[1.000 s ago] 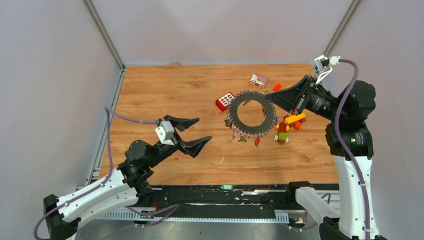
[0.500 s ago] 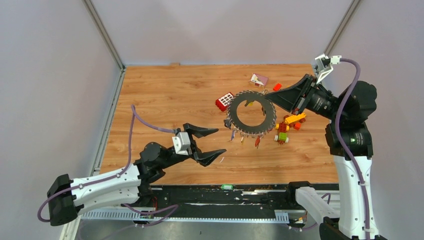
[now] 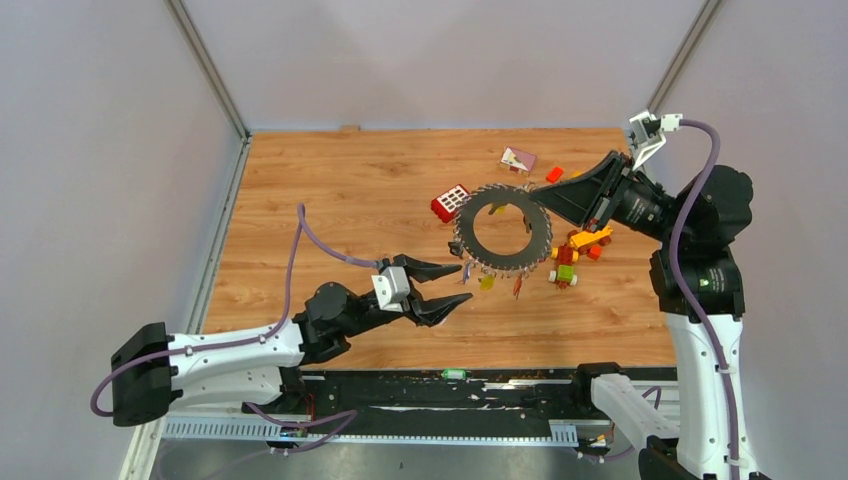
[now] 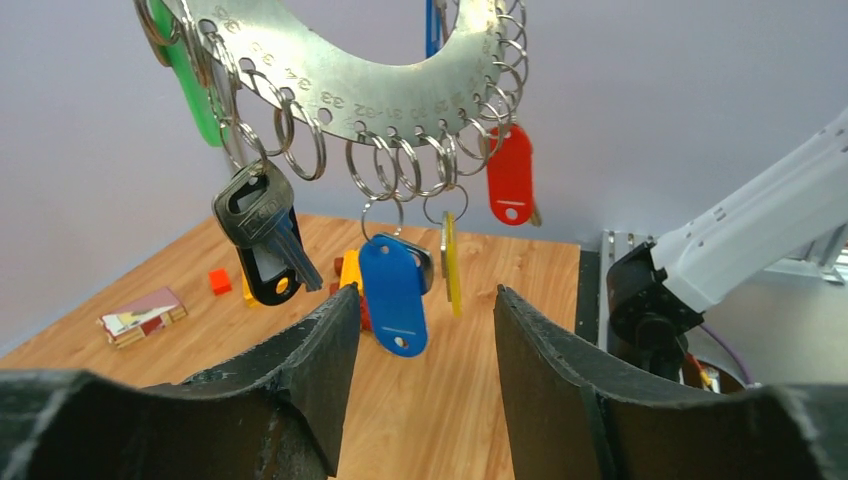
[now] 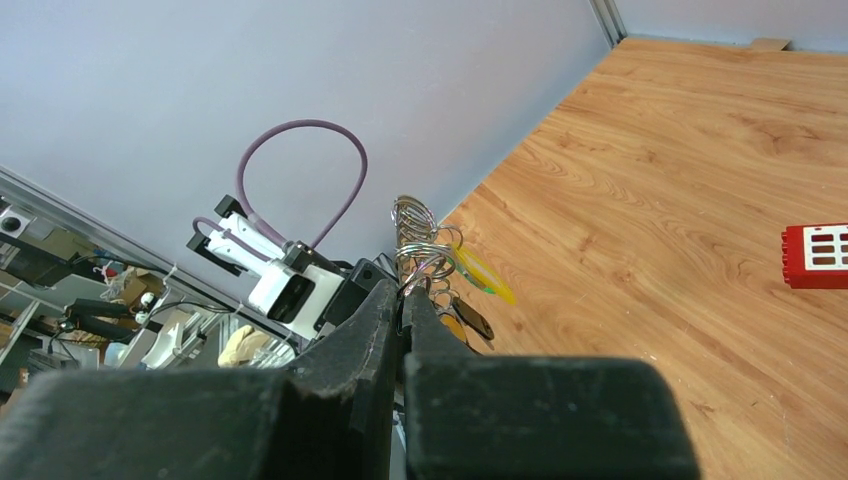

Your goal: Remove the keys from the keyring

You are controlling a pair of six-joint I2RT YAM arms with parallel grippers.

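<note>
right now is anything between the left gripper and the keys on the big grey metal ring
Nothing visible: only open air separates the left gripper from the blue-headed key hanging below the grey metal ring, straight ahead.

Left arm (image 3: pixel 230 350) extended low, left fingers (image 3: pixel 430 269) parted; right fingers (image 3: pixel 570 195) clamped together, raised.

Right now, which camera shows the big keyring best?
The top view: the whole keyring shows, fringed with keys. Left wrist sees only its lower arc; right wrist sees it edge-on, barely.

The keyring (image 4: pixel 340 85) runs off the top edge
</note>
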